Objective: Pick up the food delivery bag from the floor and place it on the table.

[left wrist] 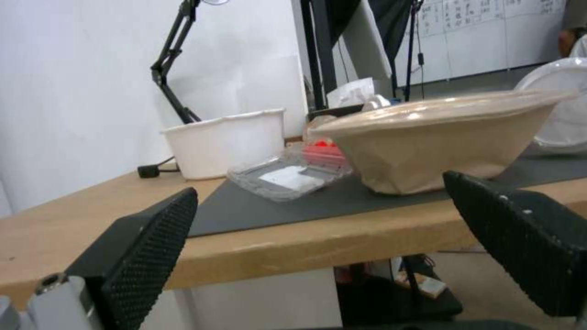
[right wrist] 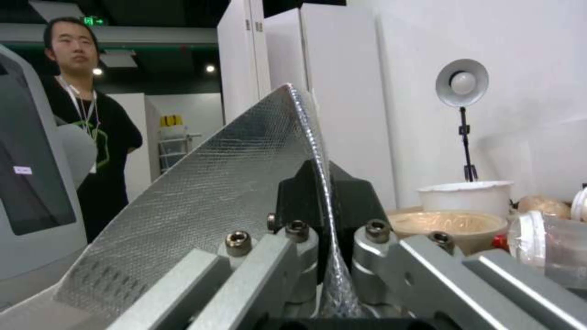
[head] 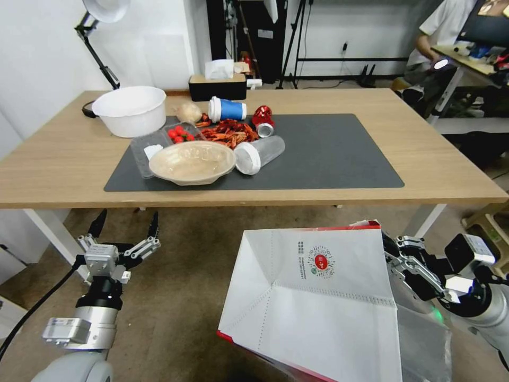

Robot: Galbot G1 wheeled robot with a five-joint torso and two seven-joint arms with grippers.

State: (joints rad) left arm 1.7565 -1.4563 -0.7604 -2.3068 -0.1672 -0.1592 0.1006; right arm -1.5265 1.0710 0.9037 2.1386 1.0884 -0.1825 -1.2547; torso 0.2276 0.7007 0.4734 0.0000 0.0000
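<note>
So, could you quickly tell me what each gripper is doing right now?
Left gripper: open, empty, below the table edge.
Right gripper: shut on the food delivery bag wall.

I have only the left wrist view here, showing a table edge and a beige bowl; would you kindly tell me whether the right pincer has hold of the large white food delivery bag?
Observer: Yes, the right pincer is shut on the silver foil-lined rim of the large white food delivery bag with red side panels.
Operator: Where is the bag relative to the table?
Observer: In front of the long light-wood table's near edge, on the robot's right, not yet on it.
Operator: Is there room to set it down?
Observer: The right half of the dark grey mat is bare.
</note>
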